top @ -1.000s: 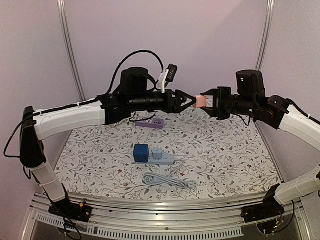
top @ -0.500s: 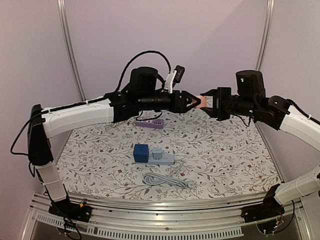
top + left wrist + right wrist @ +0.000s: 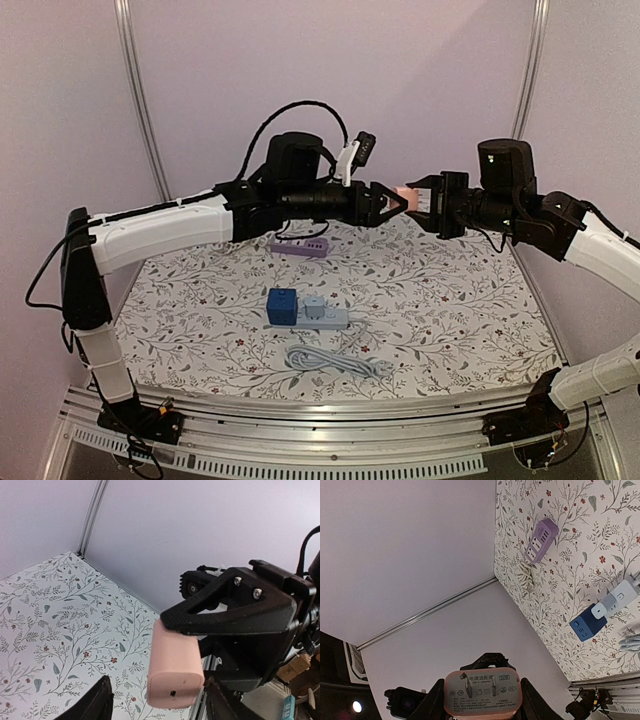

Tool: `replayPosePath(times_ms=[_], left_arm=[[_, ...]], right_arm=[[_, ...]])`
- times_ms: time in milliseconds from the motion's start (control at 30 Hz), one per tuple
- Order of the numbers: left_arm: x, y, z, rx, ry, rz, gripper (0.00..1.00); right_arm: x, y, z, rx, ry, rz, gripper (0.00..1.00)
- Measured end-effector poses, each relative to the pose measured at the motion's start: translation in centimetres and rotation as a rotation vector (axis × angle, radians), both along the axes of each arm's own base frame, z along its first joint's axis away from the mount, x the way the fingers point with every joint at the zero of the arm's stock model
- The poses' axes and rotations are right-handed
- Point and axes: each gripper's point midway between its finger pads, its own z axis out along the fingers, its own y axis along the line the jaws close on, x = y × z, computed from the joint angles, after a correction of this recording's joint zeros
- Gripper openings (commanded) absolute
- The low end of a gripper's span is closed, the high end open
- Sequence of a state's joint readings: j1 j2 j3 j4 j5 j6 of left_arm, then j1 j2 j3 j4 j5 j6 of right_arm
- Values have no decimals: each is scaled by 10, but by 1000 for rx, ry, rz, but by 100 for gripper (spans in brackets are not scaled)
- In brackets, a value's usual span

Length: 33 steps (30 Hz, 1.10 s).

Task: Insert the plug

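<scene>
A pink plug adapter (image 3: 402,194) is held high above the table in my right gripper (image 3: 420,198), which is shut on it. In the right wrist view its printed face (image 3: 482,694) sits between my fingers (image 3: 434,702). My left gripper (image 3: 392,203) is open, with its fingers (image 3: 95,706) on either side of the plug's free end (image 3: 175,666); I cannot tell whether they touch it. A grey power strip (image 3: 332,319) lies mid-table, with a blue cube adapter (image 3: 282,304) and a white plug (image 3: 315,306) in it.
A purple power strip (image 3: 300,247) lies at the back of the floral table, and also shows in the right wrist view (image 3: 542,539). A coiled grey cable (image 3: 335,362) lies in front of the grey strip. Metal frame posts (image 3: 135,100) stand at the back corners.
My left arm has moved right toward the plug, and its open fingers now straddle the plug's end. The right gripper has risen slightly with the plug.
</scene>
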State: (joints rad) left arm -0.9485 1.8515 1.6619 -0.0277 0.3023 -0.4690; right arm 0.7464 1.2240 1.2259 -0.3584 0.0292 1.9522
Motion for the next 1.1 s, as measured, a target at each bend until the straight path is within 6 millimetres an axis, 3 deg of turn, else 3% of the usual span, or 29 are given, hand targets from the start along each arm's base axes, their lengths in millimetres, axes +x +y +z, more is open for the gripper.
replayPosePath(times_ms=[200, 500, 1100], left_arm=[[-1, 0, 1, 6, -24, -8, 76], [-4, -4, 13, -48, -56, -38, 57], [-8, -7, 18, -85, -59, -59, 50]], right_arm=[[0, 0, 0, 1, 1, 1, 0], [-1, 2, 0, 4, 4, 12, 0], [0, 1, 2, 30, 16, -8, 0]])
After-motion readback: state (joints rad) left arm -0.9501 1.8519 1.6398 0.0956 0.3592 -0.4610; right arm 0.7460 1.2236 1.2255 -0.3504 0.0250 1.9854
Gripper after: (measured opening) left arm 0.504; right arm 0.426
